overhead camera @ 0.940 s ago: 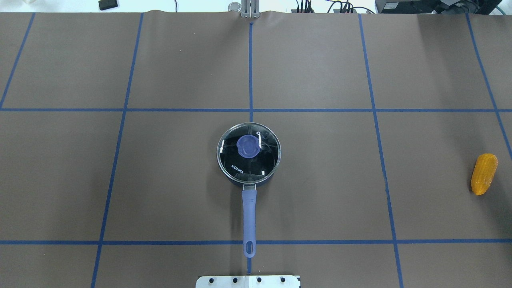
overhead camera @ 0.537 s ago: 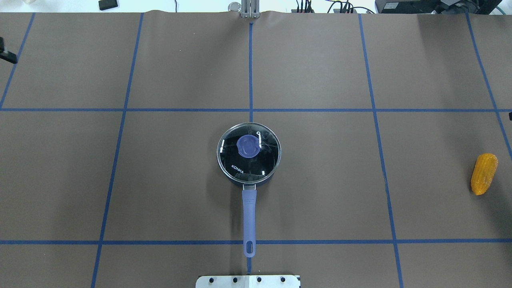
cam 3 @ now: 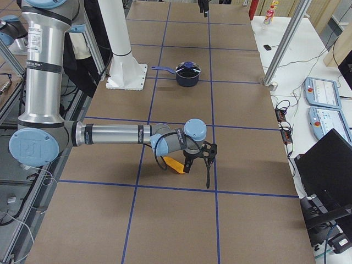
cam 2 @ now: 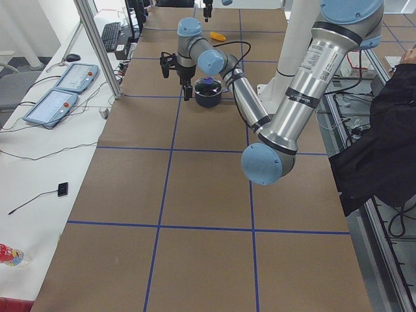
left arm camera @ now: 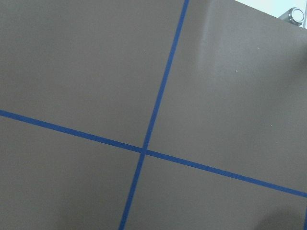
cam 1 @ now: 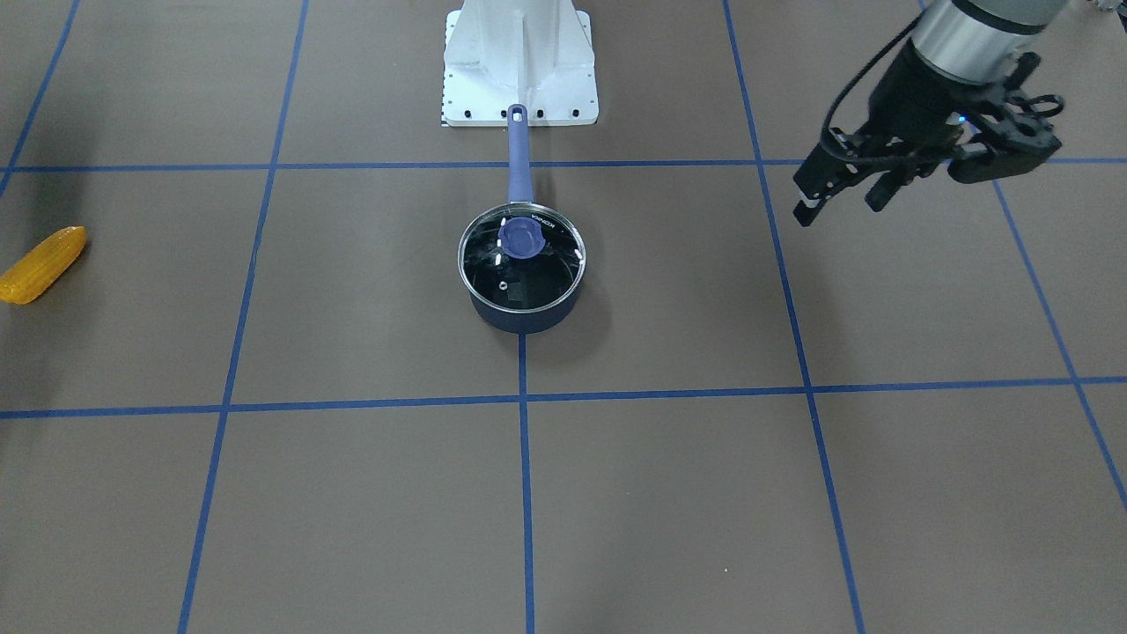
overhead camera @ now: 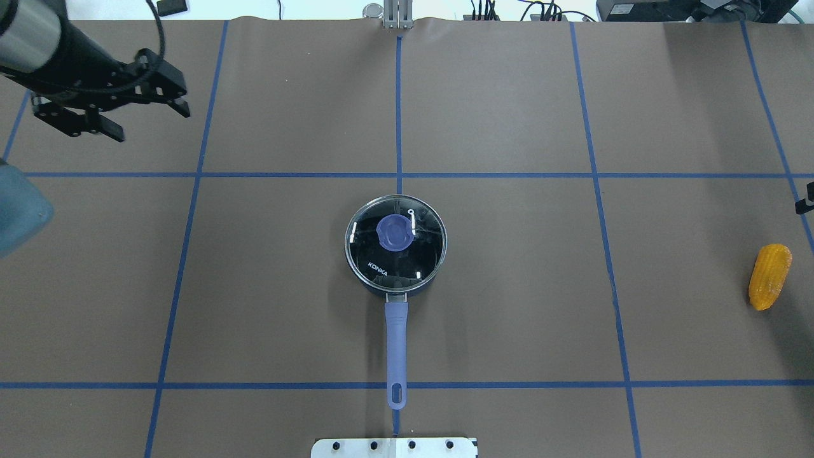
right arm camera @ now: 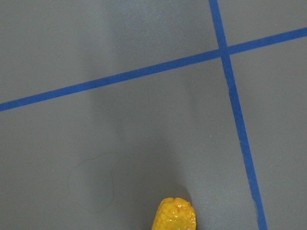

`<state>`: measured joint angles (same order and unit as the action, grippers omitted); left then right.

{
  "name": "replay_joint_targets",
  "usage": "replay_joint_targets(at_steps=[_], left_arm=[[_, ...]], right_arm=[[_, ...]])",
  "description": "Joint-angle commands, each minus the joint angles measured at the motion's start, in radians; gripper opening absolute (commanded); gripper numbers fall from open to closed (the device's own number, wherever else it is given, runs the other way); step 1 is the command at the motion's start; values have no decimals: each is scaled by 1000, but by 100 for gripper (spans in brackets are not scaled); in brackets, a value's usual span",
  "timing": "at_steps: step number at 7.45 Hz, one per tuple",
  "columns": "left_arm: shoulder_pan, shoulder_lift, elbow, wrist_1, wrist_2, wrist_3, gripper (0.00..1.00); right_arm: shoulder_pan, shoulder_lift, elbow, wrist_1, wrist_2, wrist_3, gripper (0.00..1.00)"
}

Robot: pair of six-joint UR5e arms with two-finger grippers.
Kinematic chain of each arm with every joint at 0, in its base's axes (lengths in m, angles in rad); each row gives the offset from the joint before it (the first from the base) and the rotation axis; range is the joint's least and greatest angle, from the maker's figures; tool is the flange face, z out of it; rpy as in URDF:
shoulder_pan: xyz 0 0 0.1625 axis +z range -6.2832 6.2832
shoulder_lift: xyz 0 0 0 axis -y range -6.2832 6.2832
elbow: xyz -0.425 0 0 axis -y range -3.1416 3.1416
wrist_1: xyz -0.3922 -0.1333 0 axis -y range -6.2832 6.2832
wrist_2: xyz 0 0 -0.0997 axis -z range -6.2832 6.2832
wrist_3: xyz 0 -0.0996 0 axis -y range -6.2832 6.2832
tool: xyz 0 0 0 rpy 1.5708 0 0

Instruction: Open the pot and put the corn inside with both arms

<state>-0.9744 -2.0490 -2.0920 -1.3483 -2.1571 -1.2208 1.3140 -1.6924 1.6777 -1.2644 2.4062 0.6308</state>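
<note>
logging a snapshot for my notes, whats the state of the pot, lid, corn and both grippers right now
pot: closed, upright on the table.
lid: seated on the pot, nothing touching it.
corn: lying flat on the table, not gripped.
left gripper: open, empty, in the air well away from the pot.
right gripper: close by the corn; open.
</note>
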Motion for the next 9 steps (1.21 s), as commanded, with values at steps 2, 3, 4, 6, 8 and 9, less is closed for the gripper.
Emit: replay_joint_targets(at_steps=[2, 3, 4, 6, 8, 9], left_arm=[[179, -114, 4, 38, 103, -146, 98], [196, -161, 39, 38, 109, -179, 98], [224, -204, 77, 35, 135, -199, 98], [255, -258, 131, 29, 141, -203, 98], [278, -306, 196, 23, 152, -201, 98], [298, -342, 242, 21, 170, -201, 98]], right_arm=[[-93, -6, -4, 87, -71, 144, 100], [-101, -7, -7, 95, -81, 145, 100], [-107, -19, -7, 97, -84, 145, 100], [-127, -56, -7, 173, -85, 190, 100], [-172, -61, -7, 249, -97, 288, 100], [-174, -61, -10, 252, -99, 288, 100]])
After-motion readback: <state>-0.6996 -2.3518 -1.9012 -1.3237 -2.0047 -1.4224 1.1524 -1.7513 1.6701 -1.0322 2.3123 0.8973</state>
